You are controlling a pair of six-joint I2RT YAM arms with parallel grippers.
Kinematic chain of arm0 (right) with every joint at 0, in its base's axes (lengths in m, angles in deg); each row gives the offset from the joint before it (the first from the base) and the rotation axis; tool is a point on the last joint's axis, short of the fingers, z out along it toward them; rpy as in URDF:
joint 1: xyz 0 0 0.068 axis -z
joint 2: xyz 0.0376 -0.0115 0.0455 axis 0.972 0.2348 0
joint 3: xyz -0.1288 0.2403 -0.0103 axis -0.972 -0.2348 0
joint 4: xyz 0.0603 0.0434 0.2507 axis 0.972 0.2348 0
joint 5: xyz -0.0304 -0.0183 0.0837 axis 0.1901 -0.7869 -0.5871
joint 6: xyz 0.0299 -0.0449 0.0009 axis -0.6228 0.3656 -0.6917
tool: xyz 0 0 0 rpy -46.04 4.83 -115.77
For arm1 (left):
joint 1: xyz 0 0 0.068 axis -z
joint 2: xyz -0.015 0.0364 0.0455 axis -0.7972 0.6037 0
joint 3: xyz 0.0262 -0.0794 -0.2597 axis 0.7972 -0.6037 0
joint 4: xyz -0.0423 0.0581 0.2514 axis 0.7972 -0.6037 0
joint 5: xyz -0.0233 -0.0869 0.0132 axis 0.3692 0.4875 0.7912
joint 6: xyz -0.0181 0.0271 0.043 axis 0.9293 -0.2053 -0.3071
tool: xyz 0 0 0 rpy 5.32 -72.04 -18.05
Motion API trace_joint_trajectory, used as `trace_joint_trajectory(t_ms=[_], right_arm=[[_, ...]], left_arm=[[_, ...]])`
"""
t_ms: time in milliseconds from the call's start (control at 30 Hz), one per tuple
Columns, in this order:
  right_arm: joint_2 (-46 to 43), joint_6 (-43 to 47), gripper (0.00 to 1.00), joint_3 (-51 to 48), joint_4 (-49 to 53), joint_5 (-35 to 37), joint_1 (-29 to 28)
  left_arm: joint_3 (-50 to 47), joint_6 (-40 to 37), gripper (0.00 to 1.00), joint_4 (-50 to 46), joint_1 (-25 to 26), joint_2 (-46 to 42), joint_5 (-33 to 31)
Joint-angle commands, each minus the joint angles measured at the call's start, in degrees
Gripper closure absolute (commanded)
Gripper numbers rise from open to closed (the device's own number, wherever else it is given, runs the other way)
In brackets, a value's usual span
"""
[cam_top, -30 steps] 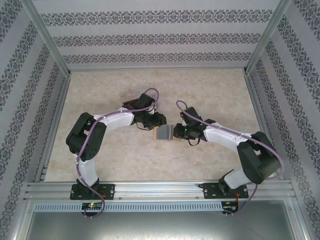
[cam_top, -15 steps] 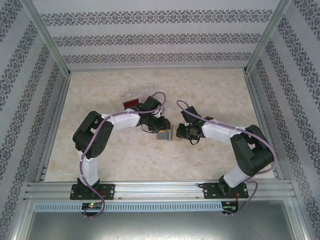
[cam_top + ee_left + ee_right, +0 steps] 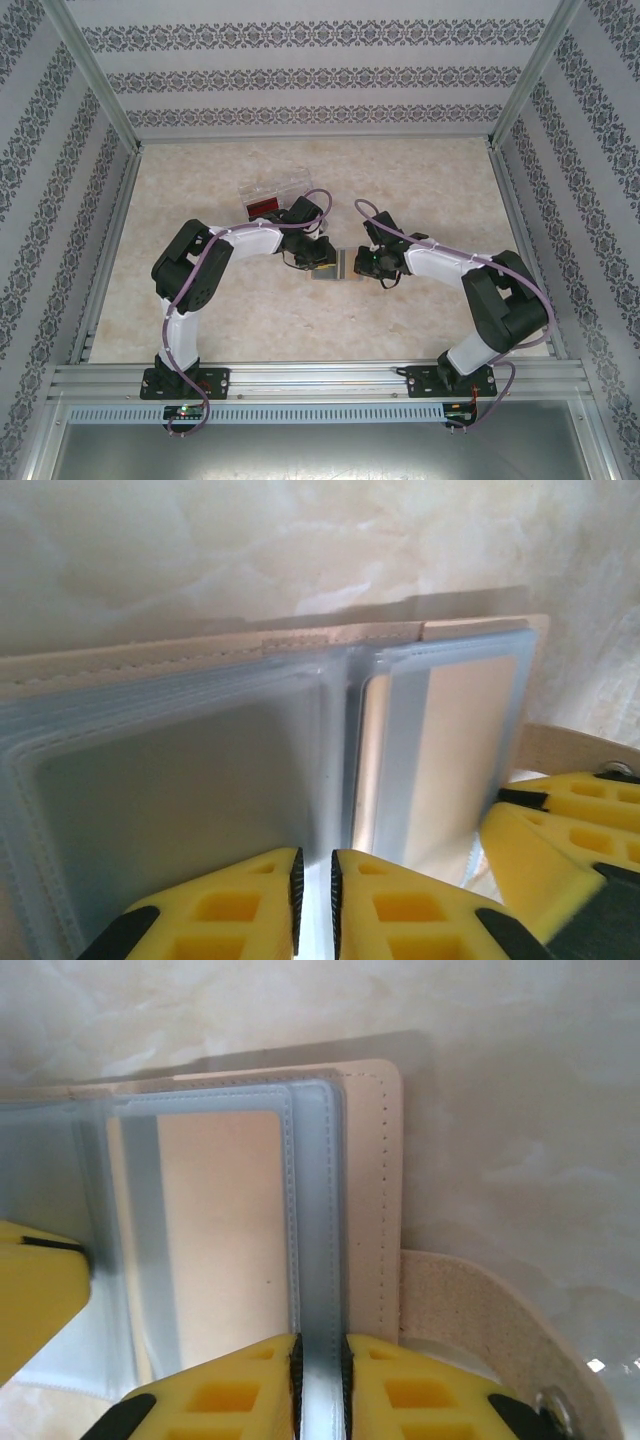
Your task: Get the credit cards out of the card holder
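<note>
- Open holder (image 3: pixel 330 266) lies on desk (image 3: pixel 200 180).
- Left claw (image 3: pixel 312 905) closing on a sleeve at holder's middle.
- Right claw (image 3: pixel 320 1385) part open over sleeve edges at holder's right panel.

A cream stitched cover and translucent grey-blue sleeves are seen on the card holder (image 3: pixel 375 1190). Yellow fingers (image 3: pixel 400 910) edged in black are shown on the left gripper (image 3: pixel 315 870) and right gripper (image 3: pixel 320 1360). The table (image 3: pixel 430 170) is marbled beige; the walls (image 3: pixel 300 78) are banded with dark floral stripes.
</note>
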Motion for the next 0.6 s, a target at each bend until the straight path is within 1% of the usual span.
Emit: trace_joint_trajectory(t_ms=[0,100,167,433,567], right_arm=[[-2.58,0.11,0.77,0.13,-0.61,-0.25,0.65],[-2.73,0.02,0.72,0.12,-0.47,-0.17,0.67],[-2.28,0.02,0.71,0.12,-0.61,-0.49,0.65],[1.07,0.23,0.71,0.74,-1.76,-3.44,0.47],[2.64,-0.01,0.7,1.03,-1.23,-2.53,0.48]], left_arm=[[0.7,-1.36,0.82,-3.91,0.37,1.65,-2.5],[0.61,-1.43,0.82,-4.12,0.39,1.69,-2.91],[0.61,-1.43,0.82,-4.16,0.39,1.83,-3.03],[0.72,-1.45,0.82,-4.13,0.38,2.13,-2.86],[0.56,-1.38,0.82,-4.09,0.37,2.13,-2.84]])
